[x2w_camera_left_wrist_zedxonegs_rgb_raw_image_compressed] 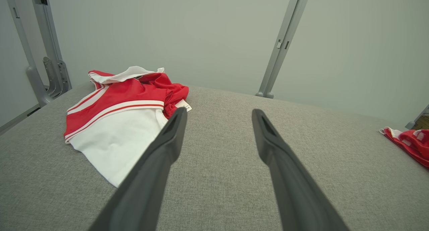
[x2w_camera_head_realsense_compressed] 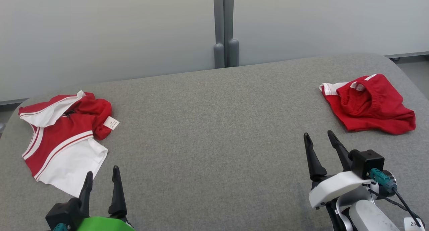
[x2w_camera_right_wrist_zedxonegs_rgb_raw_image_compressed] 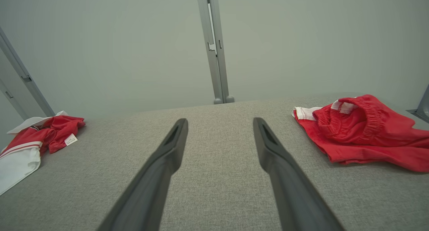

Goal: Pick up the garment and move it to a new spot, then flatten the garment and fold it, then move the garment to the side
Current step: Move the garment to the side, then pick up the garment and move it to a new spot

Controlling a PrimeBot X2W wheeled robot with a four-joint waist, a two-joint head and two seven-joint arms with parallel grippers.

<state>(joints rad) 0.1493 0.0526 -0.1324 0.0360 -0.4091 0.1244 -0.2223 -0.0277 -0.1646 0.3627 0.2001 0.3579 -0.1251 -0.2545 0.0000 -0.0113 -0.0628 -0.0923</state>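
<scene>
Two garments lie on the grey fabric table [x2w_camera_head_realsense_compressed: 214,123]. A crumpled red-and-white shirt [x2w_camera_head_realsense_compressed: 63,137] [x2w_camera_left_wrist_zedxonegs_rgb_raw_image_compressed: 117,117] [x2w_camera_right_wrist_zedxonegs_rgb_raw_image_compressed: 30,143] sits at the left, with a white label showing. Rumpled red shorts [x2w_camera_head_realsense_compressed: 367,105] [x2w_camera_right_wrist_zedxonegs_rgb_raw_image_compressed: 362,133] [x2w_camera_left_wrist_zedxonegs_rgb_raw_image_compressed: 410,142] with an elastic waistband lie at the back right. My left gripper [x2w_camera_head_realsense_compressed: 103,170] [x2w_camera_left_wrist_zedxonegs_rgb_raw_image_compressed: 219,110] hovers open just right of the shirt's white hem, holding nothing. Just in front of the shorts, a little to their left, my right gripper [x2w_camera_head_realsense_compressed: 318,133] [x2w_camera_right_wrist_zedxonegs_rgb_raw_image_compressed: 220,119] is open and empty too.
A pale wall with a grey vertical post [x2w_camera_head_realsense_compressed: 224,26] runs behind the table. The table's rounded far right corner [x2w_camera_head_realsense_compressed: 392,61] is close behind the shorts. Bare grey cloth spans the wide middle between the two garments.
</scene>
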